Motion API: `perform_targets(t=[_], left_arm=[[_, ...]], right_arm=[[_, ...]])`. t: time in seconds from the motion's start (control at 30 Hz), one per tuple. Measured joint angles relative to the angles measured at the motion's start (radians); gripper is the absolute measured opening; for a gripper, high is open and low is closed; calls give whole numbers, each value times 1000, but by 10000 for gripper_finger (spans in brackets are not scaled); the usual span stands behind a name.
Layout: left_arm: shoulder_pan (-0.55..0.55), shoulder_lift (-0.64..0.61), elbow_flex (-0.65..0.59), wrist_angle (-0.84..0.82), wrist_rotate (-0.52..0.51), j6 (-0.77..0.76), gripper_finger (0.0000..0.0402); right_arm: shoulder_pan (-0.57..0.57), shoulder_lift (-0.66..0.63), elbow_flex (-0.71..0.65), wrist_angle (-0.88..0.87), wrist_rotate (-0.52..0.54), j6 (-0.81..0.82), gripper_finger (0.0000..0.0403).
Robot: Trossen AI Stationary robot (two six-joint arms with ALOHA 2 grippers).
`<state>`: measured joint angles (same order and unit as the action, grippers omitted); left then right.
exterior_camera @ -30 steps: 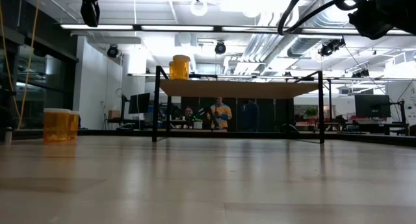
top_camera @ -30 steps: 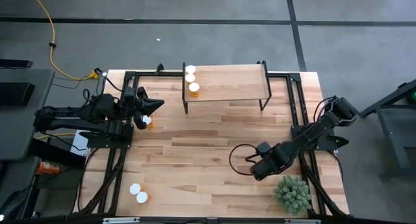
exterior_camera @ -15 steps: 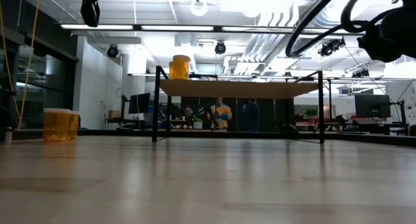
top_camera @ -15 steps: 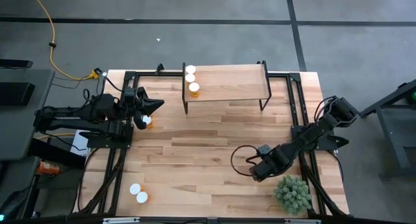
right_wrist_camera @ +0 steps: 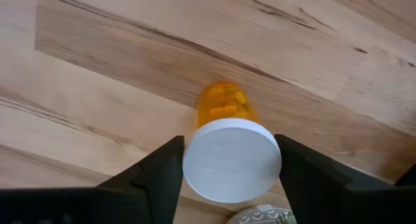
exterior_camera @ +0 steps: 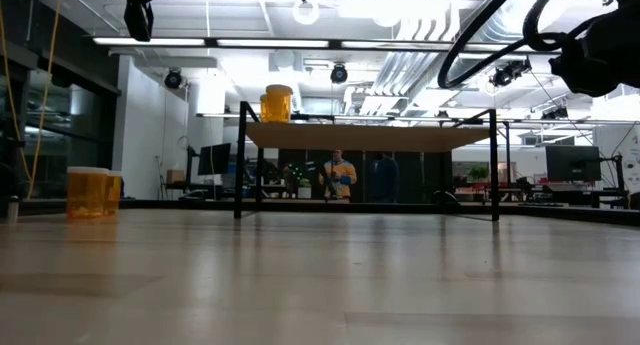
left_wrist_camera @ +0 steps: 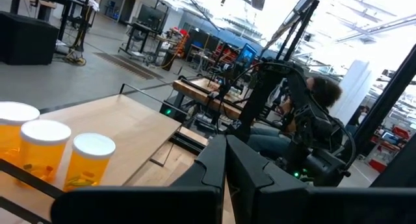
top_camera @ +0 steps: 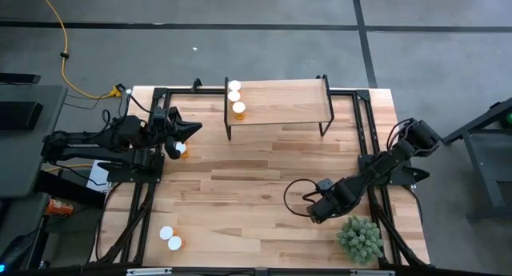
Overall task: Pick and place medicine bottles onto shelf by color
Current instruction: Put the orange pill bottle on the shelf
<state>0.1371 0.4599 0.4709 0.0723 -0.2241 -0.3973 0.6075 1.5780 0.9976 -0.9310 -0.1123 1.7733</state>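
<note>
Right gripper (top_camera: 314,214) low over the table (top_camera: 240,180) beside the plant (top_camera: 359,238), fingers (right_wrist_camera: 159,178) pressed against both sides of the white cap (right_wrist_camera: 232,160) of 1 upright medicine bottle (right_wrist_camera: 224,107). Left gripper (top_camera: 196,129) closed, empty, parked at the left edge. Shelf (top_camera: 280,100) well apart at the far side, carrying 3 bottles (top_camera: 235,96). Probably light, rigid, smooth-walled, pills loose inside. Best taken at the cap or just below, squarely across the diameter, kept upright to avoid slipping or tipping.
</note>
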Motion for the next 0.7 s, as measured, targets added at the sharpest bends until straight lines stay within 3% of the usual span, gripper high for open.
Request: perform_targets(t=[0.17, 0.33, 0.5, 0.7], left_arm=[[0, 0, 0, 0, 0, 0, 0], [0, 0, 0, 0, 0, 14, 0], [0, 0, 0, 0, -18, 16, 0], [0, 0, 0, 0, -7, -20, 0]], right_arm=[[0, 0, 19, -11, -5, -34, 200], [-19, -1, 151, -127, 28, -179, 207], [-114, -2, 399, -252, 176, -500, 208], [-339, 11, 707, -270, 327, -887, 208]])
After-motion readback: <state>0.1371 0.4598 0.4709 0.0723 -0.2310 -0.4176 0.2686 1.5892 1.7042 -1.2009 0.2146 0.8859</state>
